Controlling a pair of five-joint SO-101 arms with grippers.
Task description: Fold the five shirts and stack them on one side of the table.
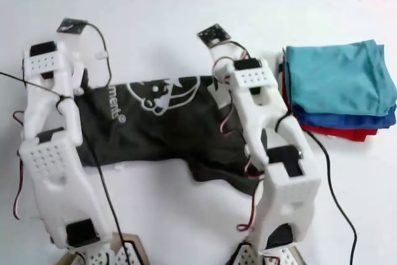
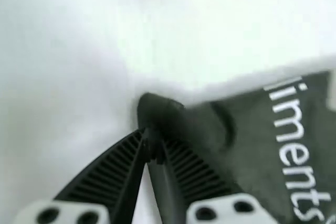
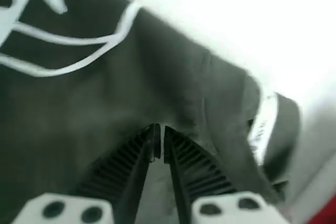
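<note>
Black shirt (image 1: pixel 161 122) pinched by left pincer (image 2: pixel 149 142) and right pincer (image 3: pixel 159 137); folded stack (image 1: pixel 338 85) just beside it.

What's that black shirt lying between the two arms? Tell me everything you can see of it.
The black shirt is soft, dark, matte cloth with a white graphic and white lettering. It lies as a long, wrinkled strip across the white table. The left tool pinches one bunched end; the right tool is shut on cloth near its other end.
</note>
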